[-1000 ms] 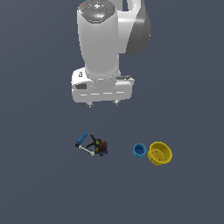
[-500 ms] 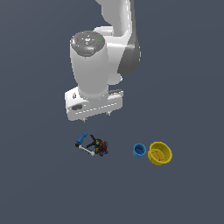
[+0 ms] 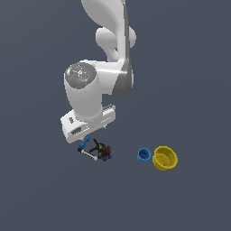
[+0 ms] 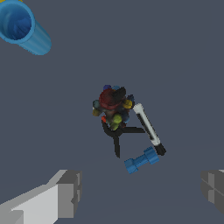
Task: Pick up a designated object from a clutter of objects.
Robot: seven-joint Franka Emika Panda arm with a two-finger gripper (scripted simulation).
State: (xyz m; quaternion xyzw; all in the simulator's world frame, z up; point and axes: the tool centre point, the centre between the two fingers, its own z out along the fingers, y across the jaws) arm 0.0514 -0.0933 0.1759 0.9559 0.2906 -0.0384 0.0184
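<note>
Gripper fingers spread wide, nothing between them; I see it poised above the cluster. Nearest below lies the small blue dumbbell-shaped piece, then the thin white rod with dark tip, flat on the grey counter, touching the black clamp beside the dark multicoloured lump. Small blue cup and larger yellow cup stand close together, toward the exterior view's right.

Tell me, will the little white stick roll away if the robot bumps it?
Probably, yes. The white rod looks thin, round and straight, so a nudge could roll it. It likely stays stiff, not bendy. The black clamp lies right beside it and might stop it.
</note>
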